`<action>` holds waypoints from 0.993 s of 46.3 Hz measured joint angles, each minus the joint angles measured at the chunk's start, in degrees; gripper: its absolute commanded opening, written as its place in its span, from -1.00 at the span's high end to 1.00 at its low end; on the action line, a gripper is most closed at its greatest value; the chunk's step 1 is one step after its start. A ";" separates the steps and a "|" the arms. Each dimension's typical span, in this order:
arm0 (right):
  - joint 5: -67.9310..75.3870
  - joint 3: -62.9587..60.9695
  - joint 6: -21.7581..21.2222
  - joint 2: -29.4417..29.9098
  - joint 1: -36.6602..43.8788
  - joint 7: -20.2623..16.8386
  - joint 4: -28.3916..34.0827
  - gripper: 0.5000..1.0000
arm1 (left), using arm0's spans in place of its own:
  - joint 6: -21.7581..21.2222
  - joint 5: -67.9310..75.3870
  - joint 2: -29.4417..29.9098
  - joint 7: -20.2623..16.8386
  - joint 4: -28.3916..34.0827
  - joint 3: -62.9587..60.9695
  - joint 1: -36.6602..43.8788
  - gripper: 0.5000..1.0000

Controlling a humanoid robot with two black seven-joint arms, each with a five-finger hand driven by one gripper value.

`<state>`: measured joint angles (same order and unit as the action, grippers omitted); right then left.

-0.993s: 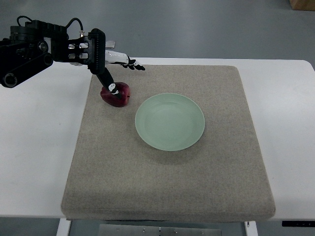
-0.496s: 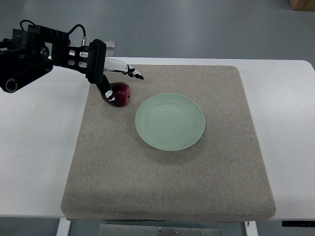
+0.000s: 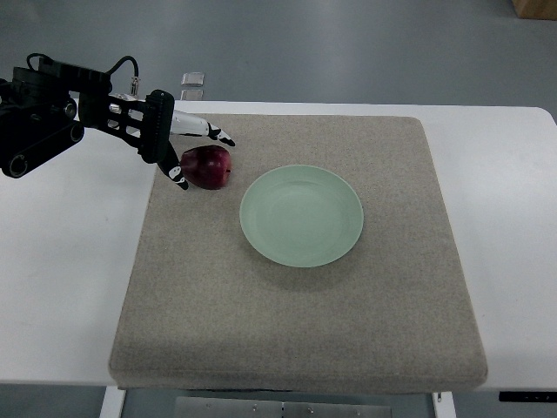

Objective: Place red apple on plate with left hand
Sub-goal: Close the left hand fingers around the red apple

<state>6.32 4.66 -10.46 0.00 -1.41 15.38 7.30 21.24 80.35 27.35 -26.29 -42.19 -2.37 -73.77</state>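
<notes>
Dark red apple (image 3: 207, 167), pale green plate (image 3: 301, 216), beige mat (image 3: 296, 331)

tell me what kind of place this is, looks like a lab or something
Probably a robot test lab: a white table on a bare grey floor, with a beige mat staging one green plate and a red apple.

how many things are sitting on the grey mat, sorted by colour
red: 1, the apple
pale green: 1, the plate
total: 2 on the mat
</notes>
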 measured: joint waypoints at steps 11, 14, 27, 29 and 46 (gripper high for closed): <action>0.00 0.00 0.00 0.00 0.00 0.00 0.00 -0.86 | -0.16 -0.44 -0.45 0.00 1.33 0.04 1.61 -0.91; 0.00 0.00 0.00 0.00 0.00 0.00 0.00 -0.86 | -0.16 -0.41 -0.46 0.00 1.42 0.02 1.79 -0.89; 0.00 0.00 0.00 0.00 0.00 0.00 0.00 -0.86 | -3.41 -0.44 -0.57 0.00 1.86 0.07 2.49 -0.55; 0.00 0.00 0.00 0.00 0.00 0.00 0.00 -0.86 | -4.07 -0.44 -0.60 0.00 1.86 0.08 2.52 -0.55; 0.00 0.00 0.00 0.00 0.00 0.00 0.00 -0.86 | -4.98 -0.84 -0.72 -0.45 1.54 0.26 2.76 0.22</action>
<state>6.33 4.66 -10.46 0.00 -1.41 15.38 7.29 16.26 79.51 26.63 -26.73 -40.65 -2.12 -71.01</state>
